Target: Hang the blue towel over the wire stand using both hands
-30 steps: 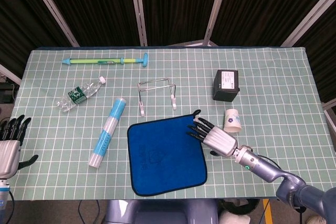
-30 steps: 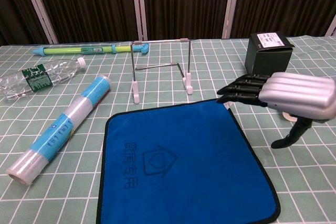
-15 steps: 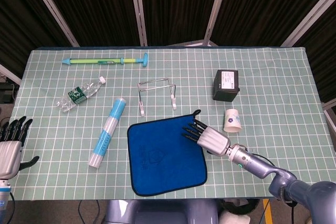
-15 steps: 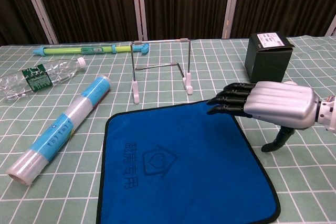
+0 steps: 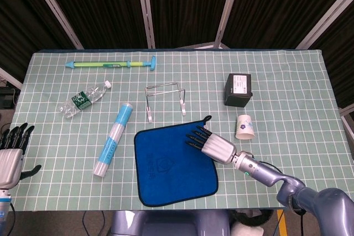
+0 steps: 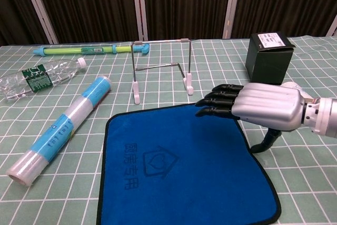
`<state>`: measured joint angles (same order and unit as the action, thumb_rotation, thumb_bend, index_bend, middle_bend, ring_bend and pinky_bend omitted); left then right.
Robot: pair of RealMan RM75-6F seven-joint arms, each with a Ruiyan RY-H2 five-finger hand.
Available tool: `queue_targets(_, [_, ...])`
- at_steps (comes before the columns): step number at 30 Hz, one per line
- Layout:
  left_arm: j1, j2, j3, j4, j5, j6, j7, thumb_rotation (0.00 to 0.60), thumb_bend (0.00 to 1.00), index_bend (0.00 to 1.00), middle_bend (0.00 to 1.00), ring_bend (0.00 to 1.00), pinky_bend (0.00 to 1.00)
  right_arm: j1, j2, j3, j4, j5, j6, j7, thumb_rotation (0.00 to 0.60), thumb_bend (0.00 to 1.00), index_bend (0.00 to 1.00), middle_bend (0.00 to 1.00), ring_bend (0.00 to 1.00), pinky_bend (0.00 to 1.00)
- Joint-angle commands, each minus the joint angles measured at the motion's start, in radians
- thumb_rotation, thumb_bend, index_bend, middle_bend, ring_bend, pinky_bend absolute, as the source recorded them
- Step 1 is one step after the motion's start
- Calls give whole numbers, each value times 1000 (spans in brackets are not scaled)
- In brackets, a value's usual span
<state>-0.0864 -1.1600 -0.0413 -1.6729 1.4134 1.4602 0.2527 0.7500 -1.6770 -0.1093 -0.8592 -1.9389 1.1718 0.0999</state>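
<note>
Black fingertips (image 6: 210, 106) of the right hand (image 5: 213, 146) reach flat and straight over the towel's (image 5: 166, 167) far right part, holding nothing; contact with the cloth cannot be told. The towel lies spread on the table (image 5: 287, 98), just near of the wire stand (image 5: 165, 101). At the near left edge, the left hand (image 5: 11, 156) hangs empty, fingers extended, well apart from the towel. A cup (image 5: 245, 126) lies right of the right hand.
</note>
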Motion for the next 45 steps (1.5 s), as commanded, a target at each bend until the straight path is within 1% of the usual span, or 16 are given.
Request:
queue_targets(1, [0, 0, 0, 1, 0, 0, -1, 600, 0, 0, 0, 0, 0, 11, -3, -5, 12, -7, 11, -22, 600, 0, 79, 13, 0, 0])
queue_targets(8, [-1, 0, -2, 5, -3, -3, -3, 600, 0, 0, 0, 0, 0, 19, 19, -9, -4, 18, 9, -14, 600, 0, 82, 17, 0, 0])
queue_targets(15, [-1, -1, 0, 1, 2, 0, 1, 600, 0, 0, 0, 0, 0, 23, -7, -29, 9, 17, 7, -15, 600, 0, 85, 17, 0, 0])
queue_targets(19, [0, -1, 0, 2, 1, 1, 2, 600, 0, 0, 0, 0, 0, 27, -22, -27, 7, 21, 19, -6, 600, 0, 92, 21, 0, 0])
queue_targets(23, [-1, -1, 0, 3, -1, -2, 0, 600, 0, 0, 0, 0, 0, 31, -32, -21, 0, 28, 29, 5, 600, 12, 126, 31, 0, 0])
queue_targets(25, [-1, -1, 0, 4, -1, -2, -1, 600, 0, 0, 0, 0, 0, 34, -35, -20, -3, 30, 31, 10, 600, 58, 156, 39, 0, 0])
queue_targets(28, [-1, -1, 0, 5, 0, -2, -2, 600, 0, 0, 0, 0, 0, 37, -39, -22, -3, 32, 34, 13, 600, 164, 216, 49, 0, 0])
queue_targets(30, [-1, 0, 0, 6, 0, -2, -4, 600, 0, 0, 0, 0, 0, 37, -41, -24, 0, 33, 37, 15, 600, 249, 293, 55, 0, 2])
queue_targets(31, [-1, 0, 1, 6, 0, -2, -5, 600, 0, 0, 0, 0, 0, 37, -42, -25, 2, 33, 39, 17, 600, 264, 312, 55, 0, 4])
queue_targets(33, [-1, 1, 0, 7, 0, -3, -6, 600, 0, 0, 0, 0, 0, 34, -45, -28, 7, 36, 44, 25, 600, 338, 426, 57, 0, 26])
queue_targets(36, [-5, -1, 2, 11, 3, -9, -7, 600, 0, 0, 0, 0, 0, 24, -48, -30, 4, 53, 47, 66, 600, 381, 530, 58, 0, 63])
queue_targets(37, [-7, 0, 4, 14, 12, -10, -13, 600, 0, 0, 0, 0, 0, 22, -49, -31, 4, 56, 49, 72, 600, 385, 547, 58, 0, 69])
queue_targets(42, [-43, -1, 40, 69, 134, -39, -96, 600, 0, 0, 0, 0, 0, 20, -50, -34, -1, 65, 48, 94, 600, 396, 738, 63, 0, 88])
queue_targets(43, [-50, -4, 43, 81, 150, -42, -107, 600, 0, 0, 0, 0, 0, 21, -49, -34, -3, 65, 47, 94, 600, 396, 732, 63, 0, 90])
queue_targets(45, [-73, -14, 49, 104, 192, -54, -113, 600, 0, 16, 0, 0, 0, 24, -49, -34, -9, 66, 44, 89, 600, 396, 673, 64, 0, 100])
